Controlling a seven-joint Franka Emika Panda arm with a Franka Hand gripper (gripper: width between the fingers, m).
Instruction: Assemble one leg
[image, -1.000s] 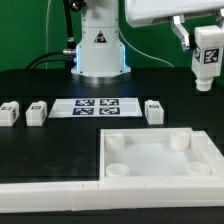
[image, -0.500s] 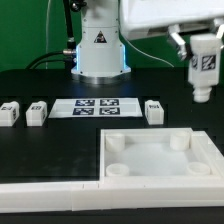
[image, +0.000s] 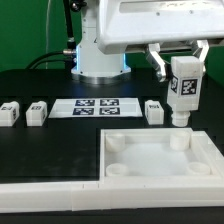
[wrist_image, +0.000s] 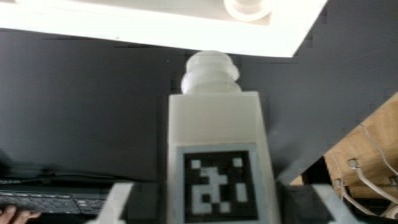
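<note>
My gripper (image: 182, 66) is shut on a leg (image: 183, 88), a white oblong block with a black-and-white tag on its face and a threaded tip pointing down. It hangs upright just above the far right corner socket (image: 180, 141) of the large white square panel (image: 150, 170). In the wrist view the leg (wrist_image: 215, 140) fills the middle, its tip near the panel's edge (wrist_image: 160, 25). Three more legs lie on the table: two at the exterior view's left (image: 9, 113) (image: 36, 112) and one by the panel (image: 154, 110).
The marker board (image: 95, 107) lies flat between the loose legs. The robot base (image: 100, 50) stands behind it. A white rail (image: 50, 185) runs along the table's front edge.
The gripper has carried the leg toward the exterior view's left and downward, from high at the right edge to just above the panel's far right corner.
</note>
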